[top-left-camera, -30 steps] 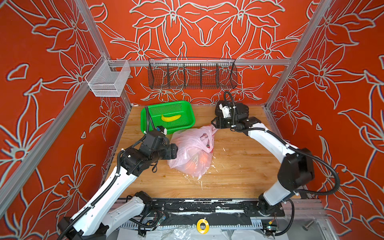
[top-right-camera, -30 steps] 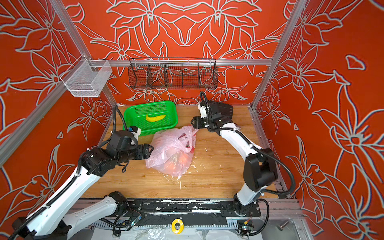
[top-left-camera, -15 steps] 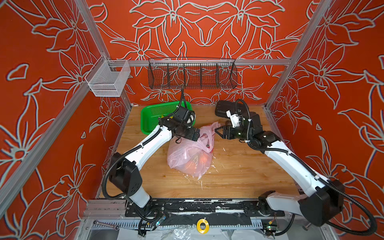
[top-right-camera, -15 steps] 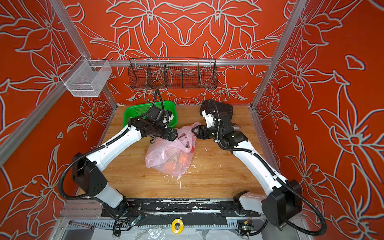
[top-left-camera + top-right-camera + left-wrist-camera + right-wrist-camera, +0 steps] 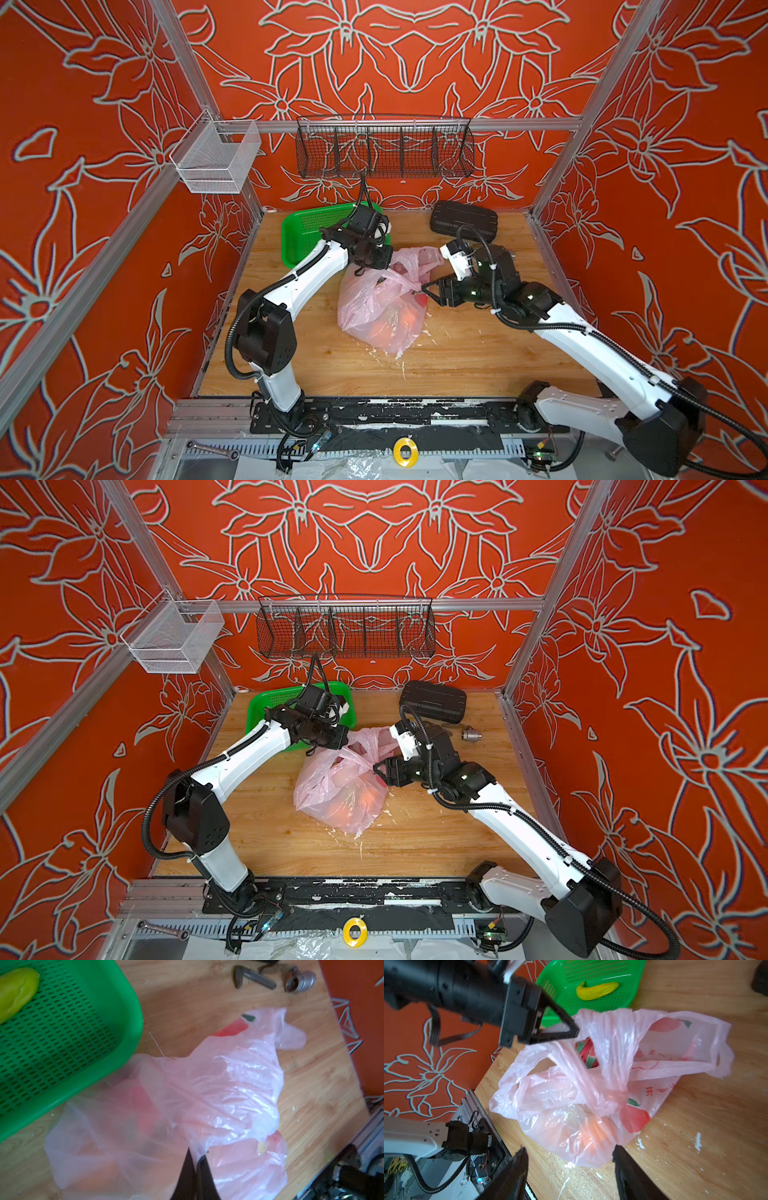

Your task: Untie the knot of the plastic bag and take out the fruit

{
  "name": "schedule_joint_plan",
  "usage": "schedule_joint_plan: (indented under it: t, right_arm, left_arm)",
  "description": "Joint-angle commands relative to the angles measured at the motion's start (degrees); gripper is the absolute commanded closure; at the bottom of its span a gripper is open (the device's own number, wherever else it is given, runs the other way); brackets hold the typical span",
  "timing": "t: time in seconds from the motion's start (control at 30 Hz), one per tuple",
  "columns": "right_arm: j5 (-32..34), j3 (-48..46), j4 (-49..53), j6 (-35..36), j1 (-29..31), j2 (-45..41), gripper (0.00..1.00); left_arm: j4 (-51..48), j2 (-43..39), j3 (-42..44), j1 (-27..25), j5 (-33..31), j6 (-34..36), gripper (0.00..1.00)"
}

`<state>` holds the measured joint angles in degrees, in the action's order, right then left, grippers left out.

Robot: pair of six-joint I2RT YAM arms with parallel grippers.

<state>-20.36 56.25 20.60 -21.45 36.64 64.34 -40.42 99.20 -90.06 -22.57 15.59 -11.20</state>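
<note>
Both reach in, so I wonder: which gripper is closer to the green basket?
Left. The left gripper pinches the plastic bag beside the green basket; the right gripper, open, sits across the bag.

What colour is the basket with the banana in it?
The basket is bright green with rows of small holes; clearest in the right wrist view.

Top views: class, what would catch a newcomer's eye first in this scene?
The pink plastic bag of fruit sits in the middle of the wooden table, with the left gripper shut on its stretched film and the right gripper open beside it. Behind it a bright green basket holds a yellow banana. Loud red floral walls box in the scene.
</note>
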Motion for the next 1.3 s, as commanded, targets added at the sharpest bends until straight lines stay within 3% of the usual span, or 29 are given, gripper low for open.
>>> schedule_joint_plan:
  t: [0.0, 0.07, 0.2, 0.33, 0.5, 0.57, 0.7, 0.87, 0.93, 1.07, 1.17, 1.27]
  right_arm:
    - [1.78, -1.59, -9.28, 0.38, 4.21, 2.28, 0.33]
    - [2.79, -1.41, -13.32, 2.21, 6.79, 5.20, 0.31]
    - [5.95, -2.15, -23.18, 6.08, 9.50, 11.35, 0.03]
    - [12.27, 1.71, -26.79, 8.09, 9.53, 20.14, 0.03]
    - [4.69, 10.66, -23.32, 0.56, 9.75, 30.39, 0.04]
    - [2.13, 9.47, -26.63, -2.15, 9.88, 32.32, 0.14]
    - [0.24, 7.81, -25.91, -2.20, 9.99, 32.74, 0.65]
    - [0.06, 2.64, -22.00, 0.40, 10.01, 27.39, 0.99]
    - [1.84, 0.90, -19.74, -0.15, 10.01, 24.78, 1.00]
    - [15.08, 0.98, -14.59, -11.74, 9.73, 20.23, 0.78]
    - [17.88, -1.07, -21.24, -25.67, 8.55, 18.39, 0.34]
    - [17.55, -0.34, -25.12, -39.74, 8.13, 20.52, 0.30]
  left_arm:
    - [4.79, -2.91, 2.11, 4.59, 8.61, -7.89, 1.00]
    - [6.47, -3.09, 3.15, 6.54, 11.45, -11.40, 1.00]
    - [9.08, -2.60, 4.37, 9.90, 19.38, -17.38, 1.00]
    - [9.99, -2.78, 4.73, 10.70, 22.86, -18.41, 1.00]
    - [8.03, -2.91, 4.63, 11.13, 19.79, -18.24, 1.00]
    - [8.01, -2.73, 4.54, 11.36, 19.35, -18.15, 1.00]
    - [7.82, -2.38, 4.11, 11.79, 18.53, -17.50, 1.00]
    - [6.59, -1.55, 2.37, 12.52, 18.51, -16.67, 1.00]
    - [6.58, -1.63, 2.12, 12.55, 18.51, -16.35, 1.00]
    - [8.08, -2.55, 3.46, 12.55, 19.12, -17.23, 1.00]
    - [9.30, -3.27, 4.55, 12.50, 18.97, -17.76, 1.00]
    - [8.73, -3.30, 4.56, 12.55, 18.52, -17.42, 1.00]
